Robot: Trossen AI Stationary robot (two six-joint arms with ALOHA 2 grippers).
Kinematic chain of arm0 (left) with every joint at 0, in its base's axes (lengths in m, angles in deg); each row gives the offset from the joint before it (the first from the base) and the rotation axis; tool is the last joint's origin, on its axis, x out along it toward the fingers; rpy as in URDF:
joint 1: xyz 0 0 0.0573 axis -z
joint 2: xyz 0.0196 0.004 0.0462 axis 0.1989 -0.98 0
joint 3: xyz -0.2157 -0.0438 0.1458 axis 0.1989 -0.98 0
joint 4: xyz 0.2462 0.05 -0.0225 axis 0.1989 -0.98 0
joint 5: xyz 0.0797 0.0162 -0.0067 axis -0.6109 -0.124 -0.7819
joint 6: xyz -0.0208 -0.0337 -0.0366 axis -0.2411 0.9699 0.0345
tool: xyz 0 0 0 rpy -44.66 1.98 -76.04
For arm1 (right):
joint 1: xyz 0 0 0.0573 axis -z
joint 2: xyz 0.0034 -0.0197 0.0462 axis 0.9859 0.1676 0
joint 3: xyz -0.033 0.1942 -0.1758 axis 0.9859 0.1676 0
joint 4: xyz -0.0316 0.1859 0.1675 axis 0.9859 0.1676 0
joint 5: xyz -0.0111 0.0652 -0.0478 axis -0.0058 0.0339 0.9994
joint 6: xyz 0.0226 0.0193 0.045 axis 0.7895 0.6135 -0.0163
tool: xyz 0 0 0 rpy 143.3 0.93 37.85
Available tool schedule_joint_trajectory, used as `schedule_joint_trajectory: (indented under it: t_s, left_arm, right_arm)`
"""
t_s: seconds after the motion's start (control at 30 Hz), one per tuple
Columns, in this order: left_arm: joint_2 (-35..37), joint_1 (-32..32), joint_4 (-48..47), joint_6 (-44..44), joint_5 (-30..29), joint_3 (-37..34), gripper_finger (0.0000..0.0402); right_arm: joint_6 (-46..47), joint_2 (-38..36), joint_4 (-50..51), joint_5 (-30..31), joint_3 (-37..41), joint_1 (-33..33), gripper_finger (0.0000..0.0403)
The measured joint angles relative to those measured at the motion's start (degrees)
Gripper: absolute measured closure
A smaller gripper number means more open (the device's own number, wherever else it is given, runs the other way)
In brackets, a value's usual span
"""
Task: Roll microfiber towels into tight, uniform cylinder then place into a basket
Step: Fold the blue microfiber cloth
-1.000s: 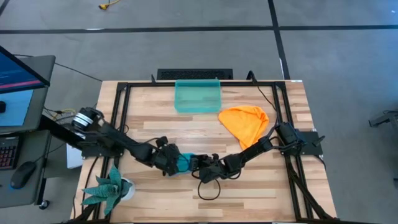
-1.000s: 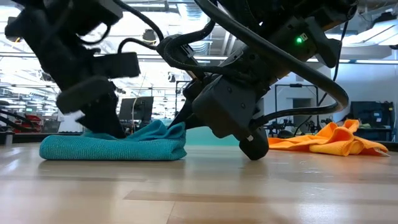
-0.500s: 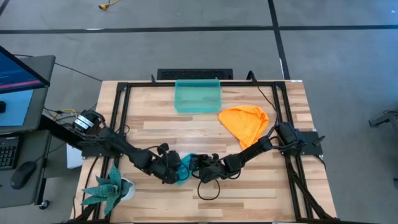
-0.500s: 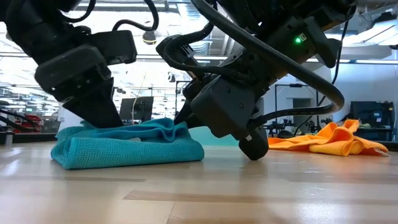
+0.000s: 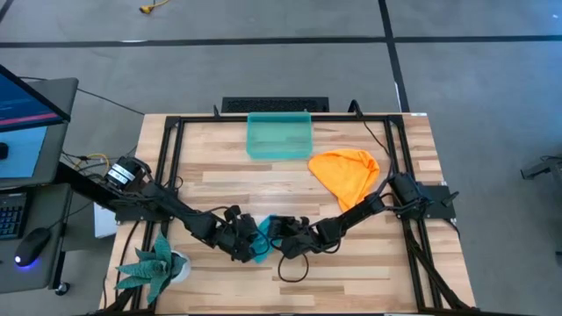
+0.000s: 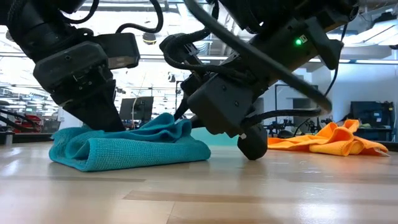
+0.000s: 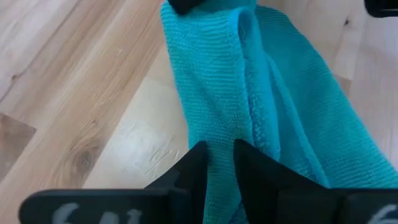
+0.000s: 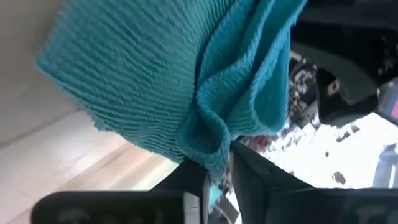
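The teal-blue towel (image 6: 130, 149) lies bunched in loose folds on the wooden table (image 5: 351, 263), left of its middle and near the front, with both grippers on it. My left gripper (image 5: 248, 244) is shut on its left end, and my right gripper (image 5: 279, 239) is opening at its right end. The orange-yellow towel (image 5: 345, 174) lies crumpled on the table at the right. The teal-green basket (image 5: 279, 136) stands at the far edge. My left gripper pinches a raised fold of the teal towel (image 7: 221, 163) between its two fingers, at the towel's left end. The fingers slant down from the table's left. The towel rests on the table beyond them, slack and folded lengthwise. My right gripper has a bunched fold of the teal towel's right end (image 8: 214, 163) between its two fingers, several layers thick. It comes from the table's right, slanting slightly down. The cloth spreads slack from the fingers onto the table.
A green spiky plant in a white pot (image 5: 158, 263) stands at the near left corner, close to my left arm. A black metal frame (image 5: 167, 140) runs around the table. Bare wood lies along the near edge and between the basket and the teal towel.
My left gripper has gone toward the table's near edge and a little right, dragging the teal towel's left end along. The bundle has swung toward the near edge and bunched thicker, while its right end has stayed at my right gripper.
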Motion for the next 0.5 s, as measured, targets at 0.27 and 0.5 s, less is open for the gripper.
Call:
schedule_joint_trajectory:
  t_s: [0.27,0.5]
  left_arm:
    - [0.00,-0.02,0.04,-1.49,-0.02,0.00,0.0342]
    - [0.00,-0.02,0.11,-2.30,-0.04,0.00,0.0342]
  right_arm:
    - [2.26,0.25,-4.80,4.46,0.14,-0.78,0.0281]
    - [5.30,0.25,-4.91,10.52,0.09,-0.76,0.0263]
